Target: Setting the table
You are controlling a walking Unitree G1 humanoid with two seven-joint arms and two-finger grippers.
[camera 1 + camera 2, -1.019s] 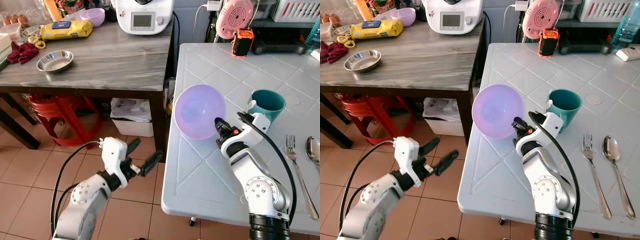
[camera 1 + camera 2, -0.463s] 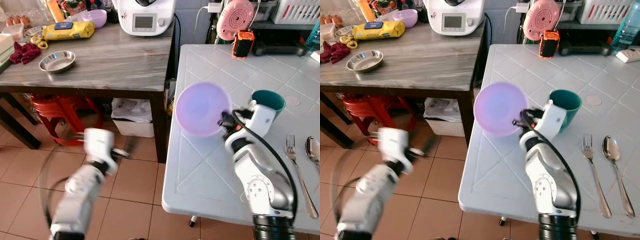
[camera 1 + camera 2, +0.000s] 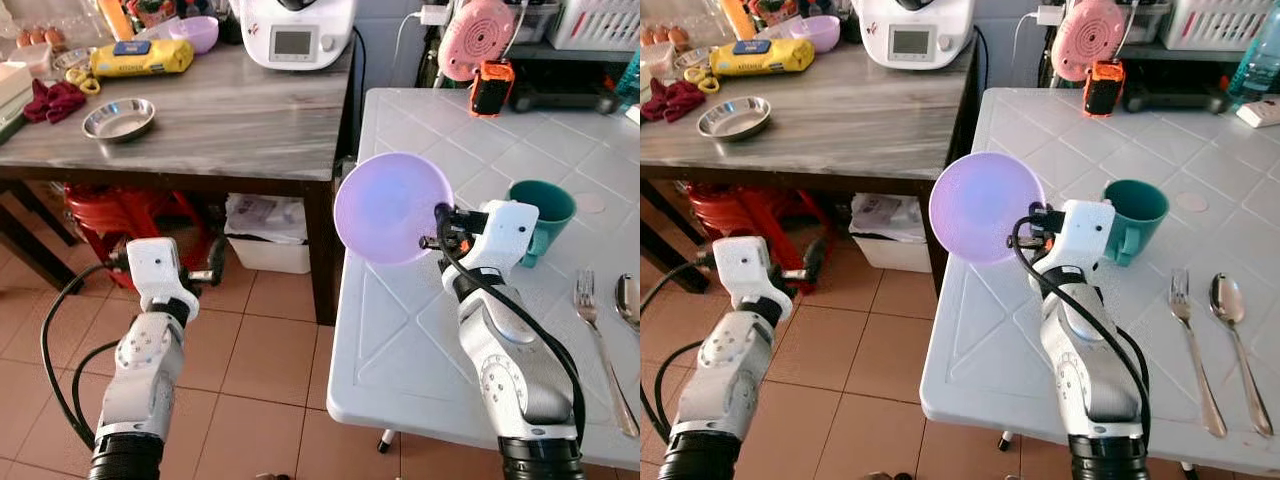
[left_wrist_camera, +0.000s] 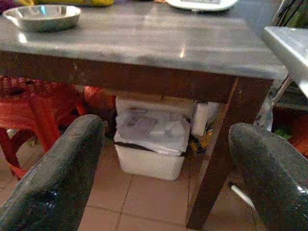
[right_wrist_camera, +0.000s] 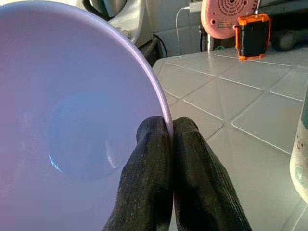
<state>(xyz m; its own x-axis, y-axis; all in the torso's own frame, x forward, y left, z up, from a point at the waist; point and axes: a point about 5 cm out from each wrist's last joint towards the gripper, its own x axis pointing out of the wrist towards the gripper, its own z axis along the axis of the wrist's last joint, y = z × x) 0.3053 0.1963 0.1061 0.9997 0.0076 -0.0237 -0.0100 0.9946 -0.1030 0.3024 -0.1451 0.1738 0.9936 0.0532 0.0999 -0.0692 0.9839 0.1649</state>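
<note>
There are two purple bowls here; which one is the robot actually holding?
The large purple bowl over the white table's near-left edge, pinched by its rim in the right claw. The small purple bowl sits untouched on the grey table.

left arm (image 3: 150,340) swung toward wooden table (image 3: 230,120) | purple bowl (image 3: 388,207) lifted, tipped upright

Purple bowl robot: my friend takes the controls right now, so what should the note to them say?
Right gripper: shut on the rim of the purple bowl, holding it tilted in the air over the white table's left edge.
Left gripper: open, holding nothing, low beside the wooden table.
Already on the white table: teal mug, fork, spoon.
Done: the bowl is picked up.
Left: set the bowl down flat, probably on the bare part left of the fork, then let go.
</note>
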